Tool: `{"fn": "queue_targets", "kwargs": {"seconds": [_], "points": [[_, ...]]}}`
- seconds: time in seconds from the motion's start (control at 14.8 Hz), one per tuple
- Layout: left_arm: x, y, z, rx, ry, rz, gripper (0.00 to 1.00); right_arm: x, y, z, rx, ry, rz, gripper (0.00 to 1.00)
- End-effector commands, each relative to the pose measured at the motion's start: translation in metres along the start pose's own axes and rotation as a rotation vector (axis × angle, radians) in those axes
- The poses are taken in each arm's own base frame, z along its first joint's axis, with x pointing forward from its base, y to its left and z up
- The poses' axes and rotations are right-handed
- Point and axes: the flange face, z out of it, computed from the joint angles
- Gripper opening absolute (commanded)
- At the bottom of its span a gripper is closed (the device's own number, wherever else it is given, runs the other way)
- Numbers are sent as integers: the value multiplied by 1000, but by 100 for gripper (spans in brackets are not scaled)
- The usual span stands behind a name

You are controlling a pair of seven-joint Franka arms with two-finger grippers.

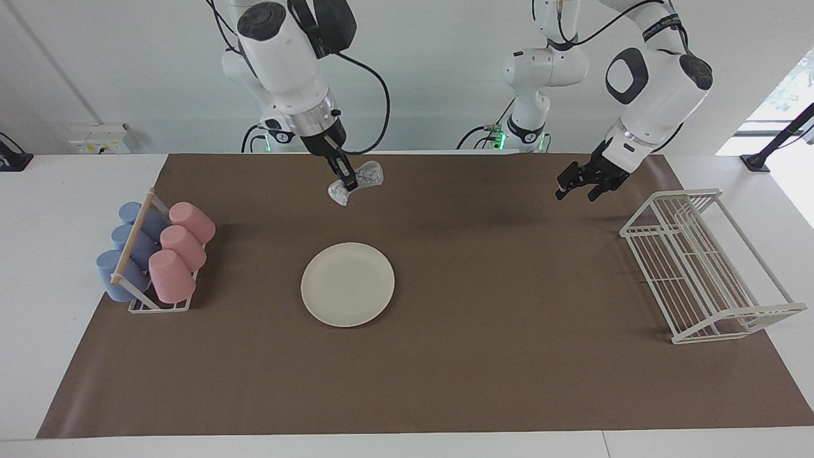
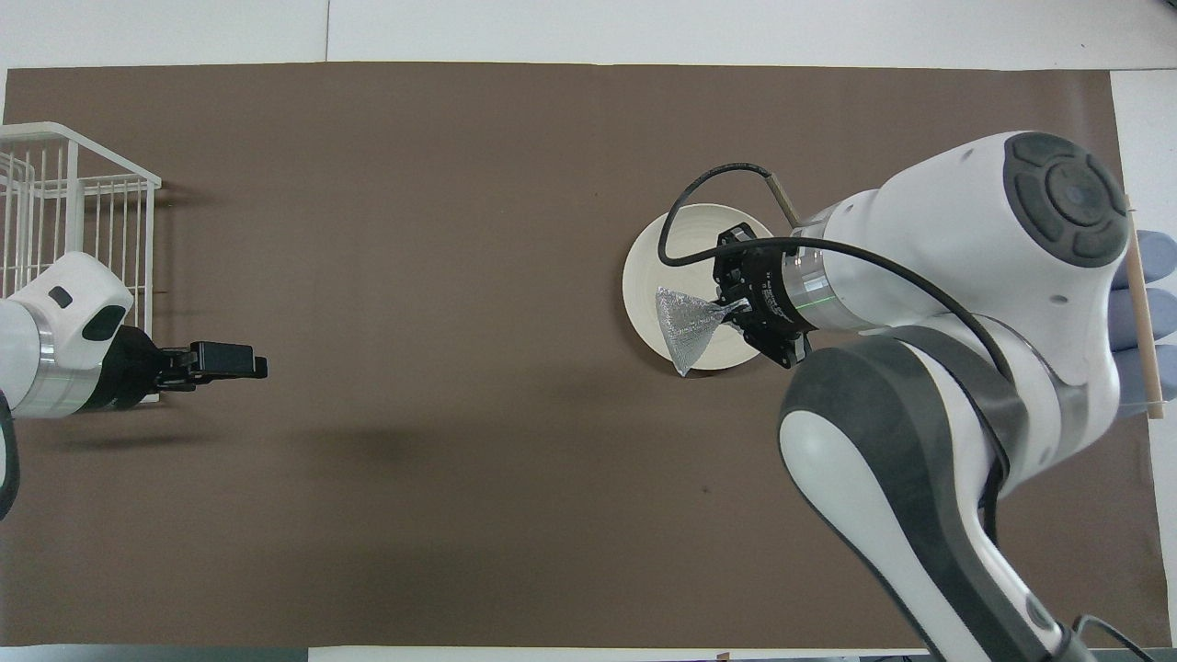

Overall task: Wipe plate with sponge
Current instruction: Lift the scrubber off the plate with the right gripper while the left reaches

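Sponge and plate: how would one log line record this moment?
right pincer: shut on sponge, raised | plate: on mat, untouched | left pincer: waits beside wire rack

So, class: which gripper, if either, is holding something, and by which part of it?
The right gripper pinches the sponge at its narrow middle, in the air. The left gripper holds nothing.

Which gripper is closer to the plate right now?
Right. The right gripper holds the sponge up in the air close to the plate; the left gripper waits by the white wire rack.
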Motion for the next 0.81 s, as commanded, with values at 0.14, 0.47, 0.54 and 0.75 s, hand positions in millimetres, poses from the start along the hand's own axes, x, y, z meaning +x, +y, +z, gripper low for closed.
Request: {"fn": "queue_targets", "kwargs": {"seconds": [0.14,0.47,0.54,0.75], "points": [[-2,39,0,-90,19,-41,100,-46,22,-17,-72,108,43,0],[-8,88,-6,-488,-65,-266,100,-61,22,-12,-37,112,105,0],[-11,97,-6,-536,-82,-279,100,-67,22,-9,-41,111,102,0],[-23,126,-7,-704,-148,-317,100,-65,20,-2,-54,108,112,0]]}}
